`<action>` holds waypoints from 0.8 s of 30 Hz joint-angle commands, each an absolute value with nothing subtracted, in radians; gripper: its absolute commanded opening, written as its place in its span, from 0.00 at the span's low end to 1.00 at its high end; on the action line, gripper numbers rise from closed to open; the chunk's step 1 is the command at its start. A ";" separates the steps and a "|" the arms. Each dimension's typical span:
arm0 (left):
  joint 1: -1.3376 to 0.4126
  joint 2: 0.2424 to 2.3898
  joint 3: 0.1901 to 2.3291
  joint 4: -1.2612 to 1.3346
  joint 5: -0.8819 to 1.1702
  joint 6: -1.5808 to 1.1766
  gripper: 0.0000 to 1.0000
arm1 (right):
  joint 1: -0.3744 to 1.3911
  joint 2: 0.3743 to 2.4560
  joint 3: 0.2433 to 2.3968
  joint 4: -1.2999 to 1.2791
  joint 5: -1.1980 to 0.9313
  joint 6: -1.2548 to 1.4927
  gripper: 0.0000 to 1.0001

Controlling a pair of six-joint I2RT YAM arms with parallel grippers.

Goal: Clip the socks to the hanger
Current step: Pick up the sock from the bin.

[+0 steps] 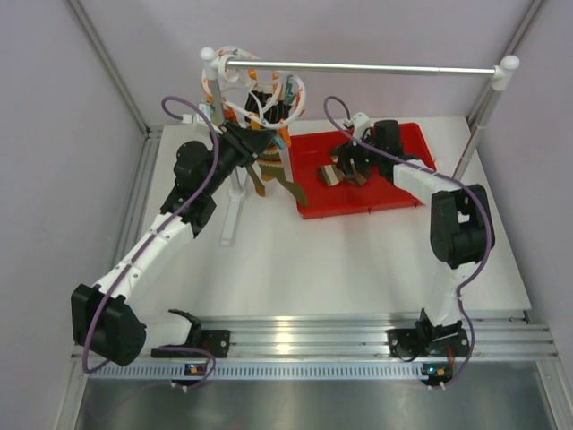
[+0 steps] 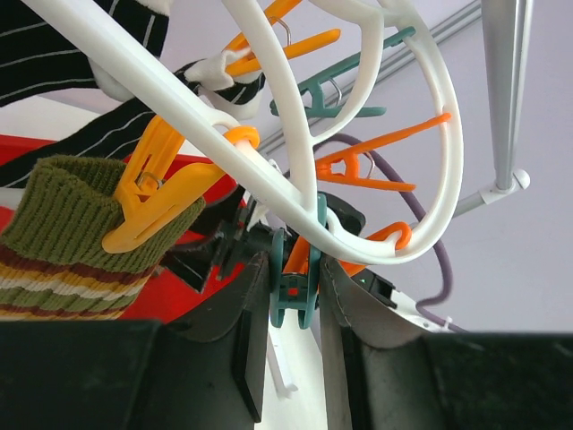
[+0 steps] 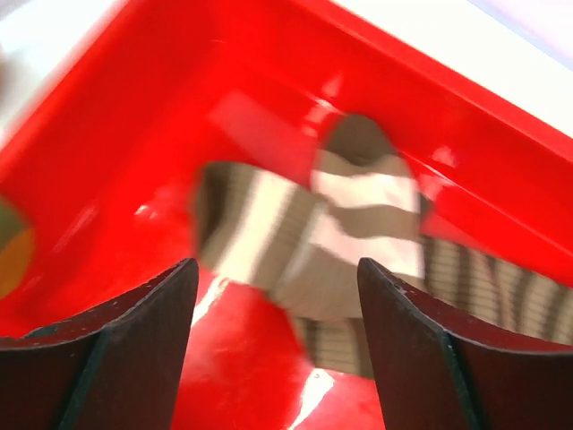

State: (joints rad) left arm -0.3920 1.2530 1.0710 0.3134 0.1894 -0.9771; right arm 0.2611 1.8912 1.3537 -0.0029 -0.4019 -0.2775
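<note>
1. While the left claw [image 2: 295,300] sits narrow around the teal clip [image 2: 288,309] at the low edge of the hanger [image 2: 295,134], its pads seemingly against the clip's two sides, the step in hand looks to be fetching a sock for that clip
2. The right claw [image 3: 276,269] is spread wide and holds nothing; it hovers over a brown-and-white striped sock [image 3: 358,202] lying in the red tray [image 3: 134,116] on the table [image 1: 340,260]. This wrist view is blurred
3. The claw would do best to come down on one end of that sock and leave a free edge of cloth past the fingers for the clip to bite
4. A finer-striped sock [image 3: 483,278] touches it on the right, so the pinch should take one layer only
5. Whether the teal clip's mouth gapes cannot be told; the left claw likely needs a firm squeeze, and a steady hold, since the hanger dangles from the silver rail [image 1: 358,68]
6. An olive sock [image 2: 63,224] hangs from an orange clip [image 2: 161,202] just beside; the approach should pass clear of it
</note>
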 commanded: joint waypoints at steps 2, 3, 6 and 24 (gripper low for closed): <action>-0.383 1.269 1.089 0.360 0.178 -0.976 0.00 | 0.204 1.957 1.460 0.003 -0.240 -0.154 0.69; -0.383 1.270 1.091 0.362 0.178 -0.977 0.00 | 0.193 1.966 1.465 -0.023 -0.201 -0.125 0.66; -0.383 1.278 1.089 0.365 0.181 -0.980 0.00 | 0.146 1.986 1.489 -0.080 -0.069 0.052 0.66; -0.383 1.292 1.114 0.311 0.173 -0.959 0.00 | 0.155 2.170 1.715 -0.210 0.459 0.465 0.73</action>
